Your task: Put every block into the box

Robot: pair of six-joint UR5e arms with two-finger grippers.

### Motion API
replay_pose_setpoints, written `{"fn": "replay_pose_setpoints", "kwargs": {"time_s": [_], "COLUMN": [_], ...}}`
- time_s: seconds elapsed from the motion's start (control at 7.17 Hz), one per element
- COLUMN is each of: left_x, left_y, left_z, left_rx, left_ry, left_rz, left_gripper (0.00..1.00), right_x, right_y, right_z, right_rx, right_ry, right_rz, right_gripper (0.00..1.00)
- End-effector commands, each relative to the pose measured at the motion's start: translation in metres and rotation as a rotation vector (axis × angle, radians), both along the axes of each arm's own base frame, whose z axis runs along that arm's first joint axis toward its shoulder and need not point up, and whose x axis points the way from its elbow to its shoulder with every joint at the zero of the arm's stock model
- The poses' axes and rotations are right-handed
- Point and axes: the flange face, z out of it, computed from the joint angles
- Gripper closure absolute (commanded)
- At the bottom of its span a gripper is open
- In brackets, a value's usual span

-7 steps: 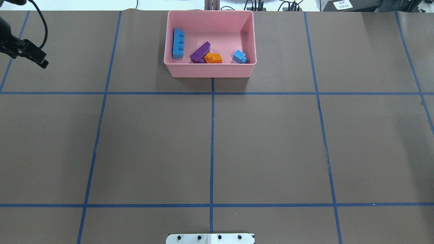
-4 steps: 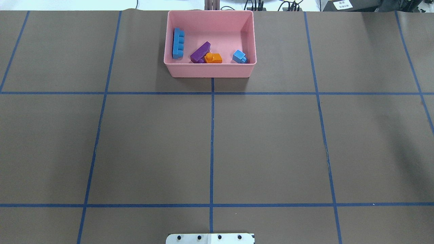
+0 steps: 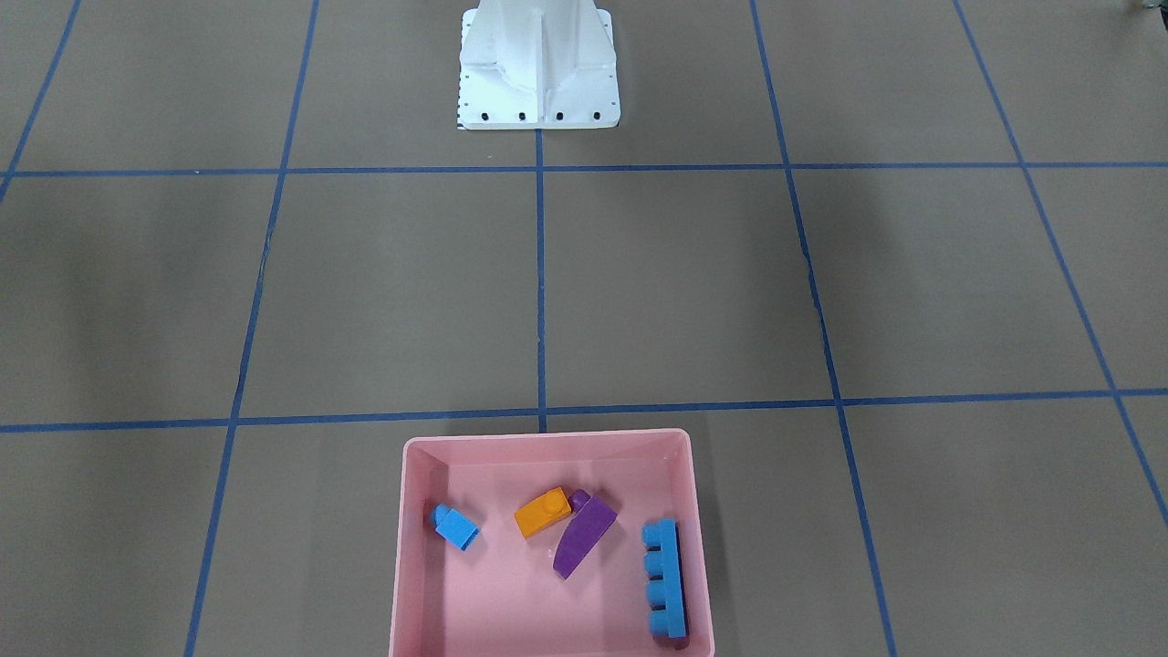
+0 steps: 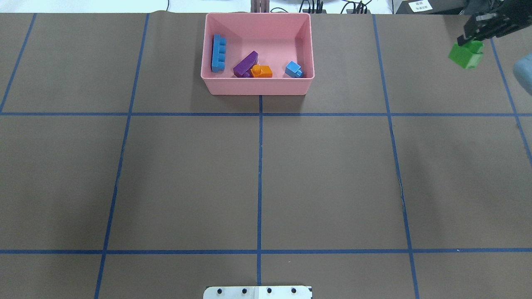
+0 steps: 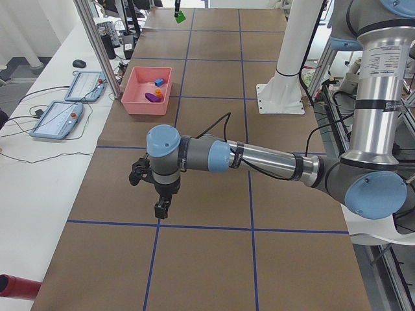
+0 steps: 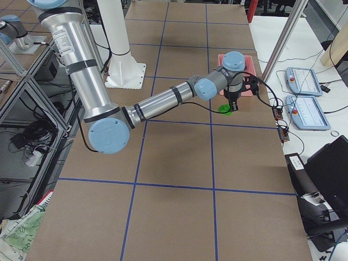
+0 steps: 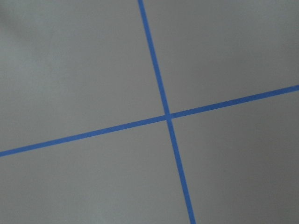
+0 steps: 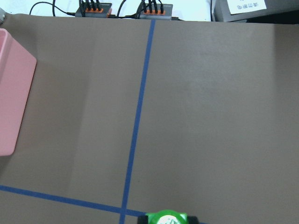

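The pink box [image 4: 257,88] stands at the table's far middle. In it lie the long blue brick [image 4: 218,54], the purple wedge [image 4: 246,64], the orange brick [image 4: 262,72] and the small blue brick [image 4: 293,69]; the front-facing view shows the same bricks in the box [image 3: 547,438]. My right gripper [image 4: 468,41] is at the far right, shut on the green brick [image 4: 466,55] and holding it above the table, well right of the box. The green brick also shows at the bottom edge of the right wrist view [image 8: 166,218]. My left gripper [image 5: 159,208] hangs over the table's left end; I cannot tell whether it is open.
The white robot base [image 3: 538,64] stands at the near middle. Aluminium frame posts [image 5: 97,45] and teach pendants [image 5: 65,120] stand beyond the far edge. Cables and plugs [image 8: 121,8] lie behind the table. The left wrist view shows only brown paper and blue tape lines [image 7: 168,115].
The left gripper has left the overhead view at its left edge. The right gripper has come into that view at the top right with the green brick in it.
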Motion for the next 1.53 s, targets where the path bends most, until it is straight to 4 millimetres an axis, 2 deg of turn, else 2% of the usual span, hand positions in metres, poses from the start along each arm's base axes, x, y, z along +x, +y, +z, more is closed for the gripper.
{"fn": "replay_pose_setpoints", "kwargs": {"time_s": [0.0,0.14,0.28,0.42,0.56,0.7,0.84,0.98,1.25,1.39], "left_x": [-0.006,-0.005,-0.005,-0.005,-0.005,-0.006,-0.006,-0.006,-0.005,-0.005], "left_y": [0.01,0.009,0.007,0.009,0.009,0.009,0.009,0.009,0.009,0.009], "left_z": [0.006,0.006,0.008,0.006,0.004,0.004,0.003,0.004,0.003,0.003], "left_rx": [-0.003,-0.007,-0.014,-0.009,-0.005,-0.004,-0.002,-0.004,-0.002,-0.004], "left_ry": [0.062,0.062,0.063,0.062,0.064,0.065,0.065,0.065,0.065,0.064], "left_rz": [-0.016,-0.016,-0.021,-0.02,-0.02,-0.021,-0.021,-0.021,-0.019,-0.02], "left_gripper": [0.0,0.0,0.0,0.0,0.0,0.0,0.0,0.0,0.0,0.0], "right_x": [-0.078,-0.118,-0.166,-0.22,-0.25,-0.283,-0.329,-0.361,-0.401,-0.401], "right_y": [-0.037,-0.049,-0.065,-0.086,-0.087,-0.09,-0.093,-0.088,-0.068,-0.068], "right_z": [-0.102,-0.147,-0.171,-0.214,-0.22,-0.21,-0.197,-0.192,-0.186,-0.183], "right_rx": [-0.044,-0.067,-0.093,-0.1,-0.089,-0.062,-0.05,-0.024,0.028,0.027], "right_ry": [0.039,0.05,0.074,0.118,0.156,0.108,0.08,0.101,0.125,0.13], "right_rz": [0.026,0.067,0.1,0.141,0.194,0.238,0.32,0.333,0.342,0.342], "right_gripper": [1.0,1.0,1.0,1.0,1.0,1.0,1.0,1.0,1.0,0.48]}}
